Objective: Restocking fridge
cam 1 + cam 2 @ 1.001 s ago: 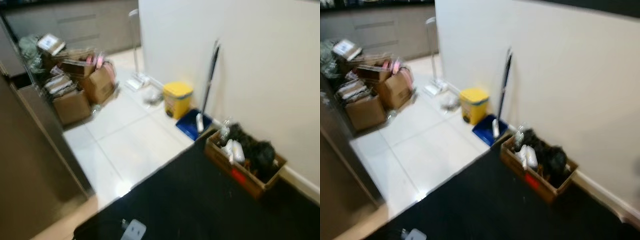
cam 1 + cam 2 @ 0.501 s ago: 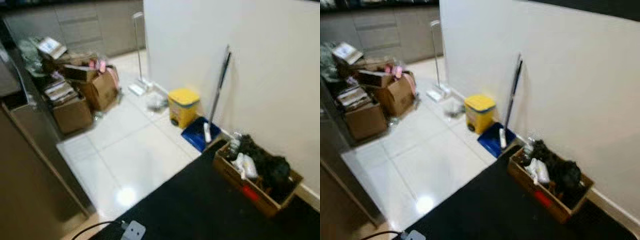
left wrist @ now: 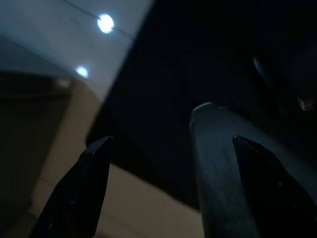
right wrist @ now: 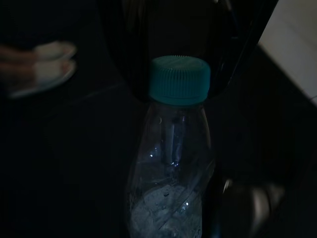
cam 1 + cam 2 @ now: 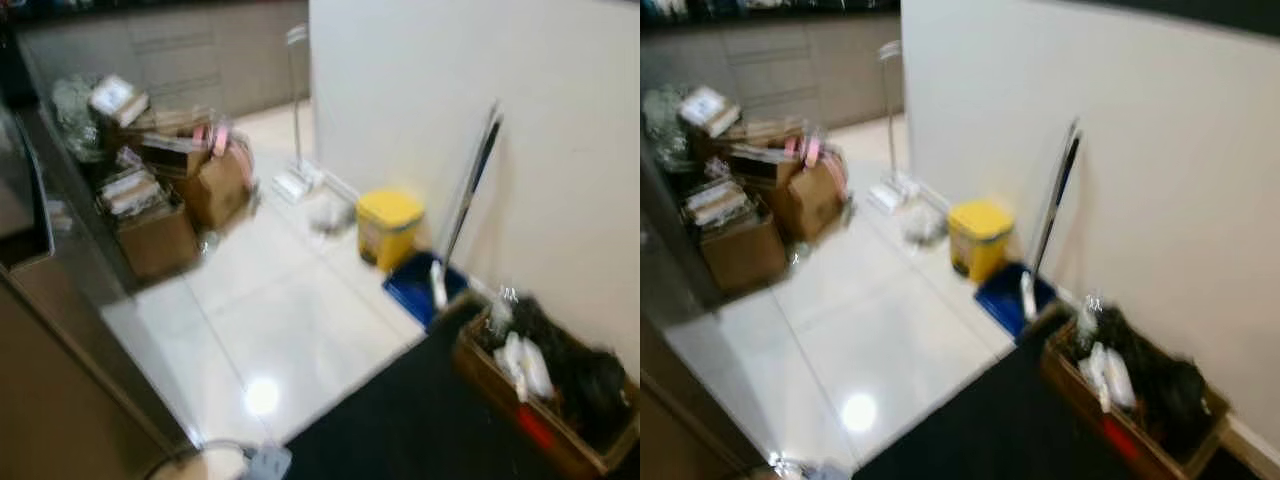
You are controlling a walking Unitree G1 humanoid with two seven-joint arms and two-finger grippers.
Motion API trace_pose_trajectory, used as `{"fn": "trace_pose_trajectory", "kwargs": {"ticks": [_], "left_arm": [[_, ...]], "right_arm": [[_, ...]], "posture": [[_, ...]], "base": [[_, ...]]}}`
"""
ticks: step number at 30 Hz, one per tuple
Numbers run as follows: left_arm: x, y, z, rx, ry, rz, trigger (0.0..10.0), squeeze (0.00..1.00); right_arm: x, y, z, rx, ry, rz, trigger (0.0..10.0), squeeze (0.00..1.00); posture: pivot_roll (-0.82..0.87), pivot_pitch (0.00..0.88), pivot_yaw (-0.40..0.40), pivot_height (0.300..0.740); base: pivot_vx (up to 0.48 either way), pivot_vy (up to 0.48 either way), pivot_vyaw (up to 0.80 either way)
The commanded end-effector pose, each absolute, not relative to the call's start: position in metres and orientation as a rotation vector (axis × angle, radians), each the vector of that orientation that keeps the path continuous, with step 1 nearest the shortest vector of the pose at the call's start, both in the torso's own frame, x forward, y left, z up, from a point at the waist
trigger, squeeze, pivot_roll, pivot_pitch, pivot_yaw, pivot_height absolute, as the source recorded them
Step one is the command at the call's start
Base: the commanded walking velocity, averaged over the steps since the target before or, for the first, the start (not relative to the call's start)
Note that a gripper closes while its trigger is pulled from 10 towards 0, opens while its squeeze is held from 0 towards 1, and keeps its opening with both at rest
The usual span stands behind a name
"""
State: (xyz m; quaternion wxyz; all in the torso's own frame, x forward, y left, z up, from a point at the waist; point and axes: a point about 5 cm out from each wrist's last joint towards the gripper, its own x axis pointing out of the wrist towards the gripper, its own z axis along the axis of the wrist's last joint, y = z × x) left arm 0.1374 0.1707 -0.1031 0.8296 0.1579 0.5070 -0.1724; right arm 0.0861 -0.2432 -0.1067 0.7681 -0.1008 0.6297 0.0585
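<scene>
In the right wrist view a clear plastic bottle with a teal cap stands between the dark fingers of my right gripper, which is shut on it. The left wrist view shows my left gripper hanging open over the black mat, its fingers wide apart, with a dark rounded cylinder beside one of them. A tall grey steel appliance front rises at the left of the head views.
Stacked cardboard boxes sit at the back left. A yellow bin, a blue dustpan and a broom line the white wall. An open box of items stands on the black mat. A white part of me shows in front of the mat's edge.
The camera has swung left, so the whole scene has slid right and down and the steel front takes more of the left. Nothing on the floor has moved.
</scene>
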Motion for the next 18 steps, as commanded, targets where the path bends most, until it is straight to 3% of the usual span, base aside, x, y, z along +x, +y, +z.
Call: {"fn": "trace_pose_trajectory", "kwargs": {"ticks": [1,18], "left_arm": [[0.1147,0.1726,-0.1109,0.323,1.170,-0.370,10.0,0.00],[0.1127,0.1745,-0.1114,0.306,1.181,-0.343,10.0,0.00]], "right_arm": [[0.0885,-0.2406,-0.1066,-0.201,1.353,0.137,10.0,0.00],[0.0911,-0.2422,-0.1054,-0.195,1.362,0.152,10.0,0.00]], "posture": [[0.01,0.000,-0.063,0.740],[0.01,0.000,-0.066,0.740]], "base": [[0.000,0.000,0.77],[0.000,0.000,0.77]]}}
